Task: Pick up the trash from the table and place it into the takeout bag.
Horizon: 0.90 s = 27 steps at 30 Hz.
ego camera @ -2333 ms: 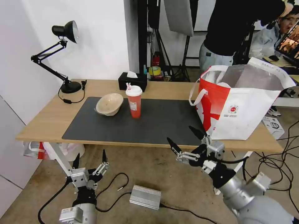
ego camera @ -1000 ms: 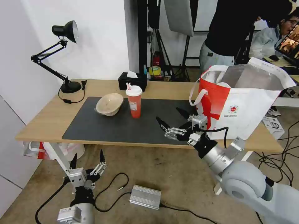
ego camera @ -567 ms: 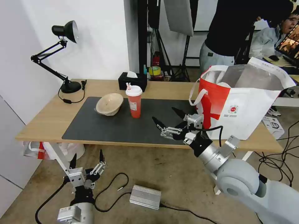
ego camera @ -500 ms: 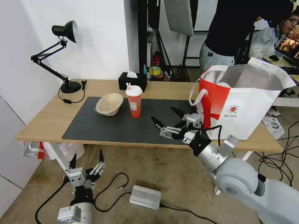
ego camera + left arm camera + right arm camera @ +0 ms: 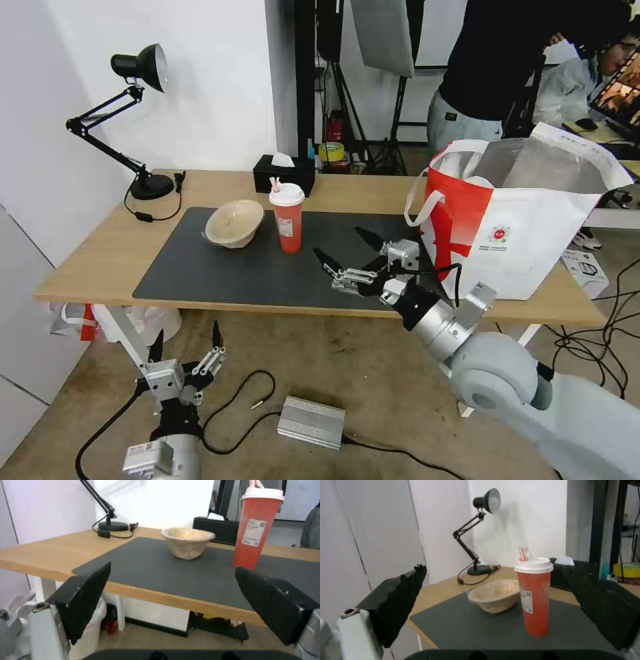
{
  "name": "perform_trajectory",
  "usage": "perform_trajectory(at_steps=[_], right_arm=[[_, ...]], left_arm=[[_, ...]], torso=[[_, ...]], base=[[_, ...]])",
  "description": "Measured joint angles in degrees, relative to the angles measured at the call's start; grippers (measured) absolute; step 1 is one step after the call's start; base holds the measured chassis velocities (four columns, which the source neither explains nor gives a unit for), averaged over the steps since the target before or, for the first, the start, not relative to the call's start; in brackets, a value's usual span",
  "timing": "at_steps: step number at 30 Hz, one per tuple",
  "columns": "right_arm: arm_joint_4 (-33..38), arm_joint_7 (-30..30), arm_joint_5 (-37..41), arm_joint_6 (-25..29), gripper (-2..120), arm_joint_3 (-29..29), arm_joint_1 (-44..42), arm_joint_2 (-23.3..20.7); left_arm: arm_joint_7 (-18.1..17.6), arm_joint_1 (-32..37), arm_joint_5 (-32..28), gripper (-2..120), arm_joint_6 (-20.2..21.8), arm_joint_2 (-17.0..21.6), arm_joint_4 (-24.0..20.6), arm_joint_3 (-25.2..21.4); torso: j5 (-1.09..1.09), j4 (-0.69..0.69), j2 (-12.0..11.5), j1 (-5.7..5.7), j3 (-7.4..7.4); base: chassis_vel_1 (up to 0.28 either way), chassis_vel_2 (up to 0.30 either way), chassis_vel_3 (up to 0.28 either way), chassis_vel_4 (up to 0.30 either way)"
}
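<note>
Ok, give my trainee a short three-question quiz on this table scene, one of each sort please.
1. True or false: the red drink cup with white lid stands upright on the dark grey mat.
2. Which gripper reaches over the light-wood table? A left, B right.
3. Fill in: the beige paper bowl lies on the side of the cup away from the red-and-white takeout ____.

Key:
1. True.
2. B: the right gripper is open above the mat; the left gripper is open in front of the table's near edge.
3. Bag.
</note>
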Motion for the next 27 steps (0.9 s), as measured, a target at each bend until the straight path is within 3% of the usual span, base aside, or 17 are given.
perform_trajectory(at_steps=[27], right_arm=[[-3.3, 1.1, 0.4, -0.6, 100, -5.3, 7.1, 3.2]], left_arm=[[0.0, 0.0, -0.2, 100, -0.1, 0.0, 0.3, -0.2]], torso=[[0.0, 0.0, 0.0, 0.0, 0.0]], base=[[0.0, 0.0, 0.0, 0.0]])
